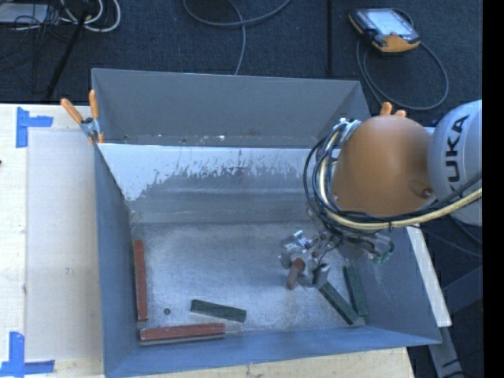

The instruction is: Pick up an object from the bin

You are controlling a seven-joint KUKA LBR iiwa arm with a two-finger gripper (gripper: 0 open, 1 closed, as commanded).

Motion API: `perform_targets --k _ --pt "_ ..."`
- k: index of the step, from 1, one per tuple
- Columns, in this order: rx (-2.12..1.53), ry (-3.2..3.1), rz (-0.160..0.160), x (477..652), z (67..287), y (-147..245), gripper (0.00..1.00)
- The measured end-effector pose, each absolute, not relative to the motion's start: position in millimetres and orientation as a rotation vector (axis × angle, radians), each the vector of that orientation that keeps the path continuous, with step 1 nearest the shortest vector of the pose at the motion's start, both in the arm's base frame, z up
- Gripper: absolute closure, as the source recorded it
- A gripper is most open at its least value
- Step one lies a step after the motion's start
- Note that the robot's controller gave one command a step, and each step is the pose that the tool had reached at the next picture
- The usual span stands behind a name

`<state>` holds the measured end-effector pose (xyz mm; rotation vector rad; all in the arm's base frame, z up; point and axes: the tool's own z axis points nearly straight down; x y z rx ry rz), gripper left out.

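Dark carpet lies round the bin, with black cables looped across it and an orange-and-grey handset (384, 28) beyond the bin's far right corner. The grey metal bin (228, 116) has sloping walls and a speckled flat floor.

The arm (465, 160) comes in from the right, its wrist under a rounded orange cover (382, 168) ringed with cables. Below the cover the gripper (303, 264) hangs low over the right half of the bin floor. A small brown piece (297, 272) shows at its lower end, close to the floor. Whether that piece sits between the jaws cannot be told, nor whether the jaws stand apart or together.

Just to the right of the gripper, two dark green bars (340, 304) lie against the foot of the right wall, meeting at their near ends in a narrow V.

Well apart, on the left, a reddish-brown bar (139, 280) lies along the foot of the left wall. A second reddish-brown bar (183, 333) lies along the near wall, so the two form an L. A lone dark green bar (218, 311) lies flat just above that second bar, slightly slanted, with a small dark speck (167, 313) to its left.
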<state>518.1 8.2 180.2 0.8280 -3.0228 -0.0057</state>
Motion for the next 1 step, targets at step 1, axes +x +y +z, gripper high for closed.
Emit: perform_targets --k 1 --pt "1.085 -2.948 -0.003 509.4 253.9 16.2 1.0"
